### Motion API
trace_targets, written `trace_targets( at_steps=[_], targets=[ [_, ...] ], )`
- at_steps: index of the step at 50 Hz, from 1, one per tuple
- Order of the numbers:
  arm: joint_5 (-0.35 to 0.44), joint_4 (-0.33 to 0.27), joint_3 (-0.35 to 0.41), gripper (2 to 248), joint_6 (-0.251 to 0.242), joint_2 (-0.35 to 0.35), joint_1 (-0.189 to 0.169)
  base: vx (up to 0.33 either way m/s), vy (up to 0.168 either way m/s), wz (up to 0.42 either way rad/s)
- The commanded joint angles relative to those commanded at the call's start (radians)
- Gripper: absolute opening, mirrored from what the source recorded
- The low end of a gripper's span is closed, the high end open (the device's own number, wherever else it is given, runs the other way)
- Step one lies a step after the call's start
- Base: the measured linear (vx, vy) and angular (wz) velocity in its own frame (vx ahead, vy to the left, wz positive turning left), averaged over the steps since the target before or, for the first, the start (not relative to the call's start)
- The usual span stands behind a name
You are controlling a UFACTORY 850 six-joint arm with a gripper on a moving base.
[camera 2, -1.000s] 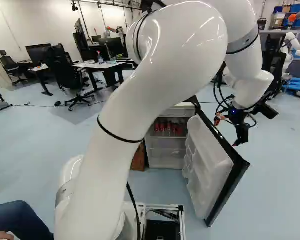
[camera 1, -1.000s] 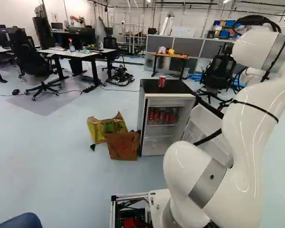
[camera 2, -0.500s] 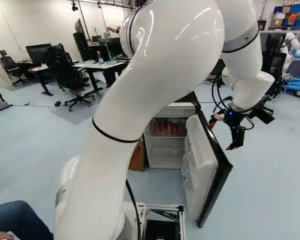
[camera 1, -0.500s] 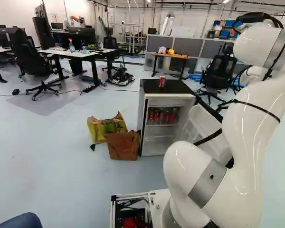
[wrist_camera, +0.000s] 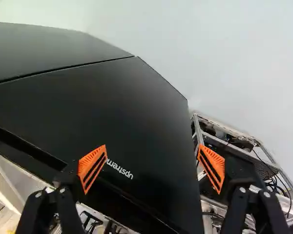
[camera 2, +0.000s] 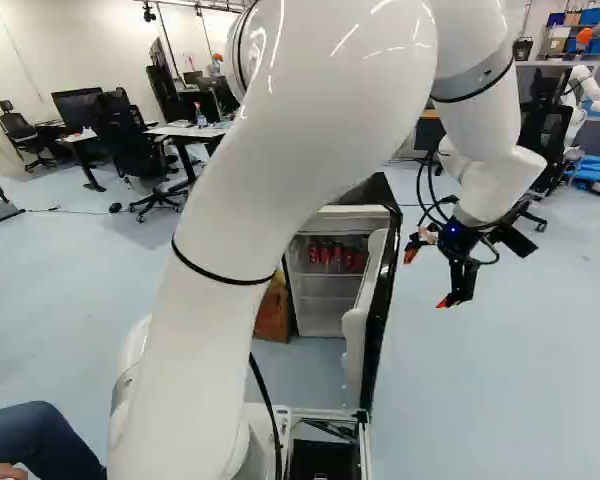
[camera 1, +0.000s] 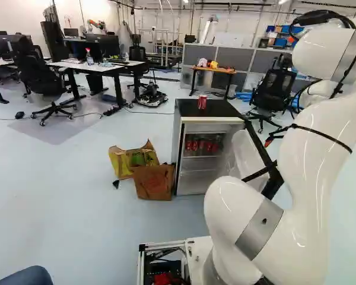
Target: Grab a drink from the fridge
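The gripper (wrist_camera: 152,168) has its fingers (wrist_camera: 212,165) apart. Push the door (camera 2: 379,310), at nine o'clock from it in the right base view, slowly shut near the free edge.

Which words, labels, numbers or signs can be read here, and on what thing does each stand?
Fridge door: one small pale word; its exact spelling is not certain, so I do not quote it.
Can on the fridge and cans inside: too small to read.
Brown bag: too blurred to read.
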Motion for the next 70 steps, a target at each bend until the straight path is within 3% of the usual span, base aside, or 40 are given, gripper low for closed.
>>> trace_targets(
  at_steps=[34, 53, 70],
  targets=[
    [-0.014, -0.018, 0.141, 247, 0.0, 0.086, 0.052, 0.0, 0.0, 0.0],
    [-0.004, -0.098, 0.218, 247, 0.0, 0.134, 0.095, 0.0, 0.0, 0.0],
    [0.067, -0.213, 0.284, 247, 0.0, 0.175, 0.141, 0.0, 0.0, 0.0]
  ],
)
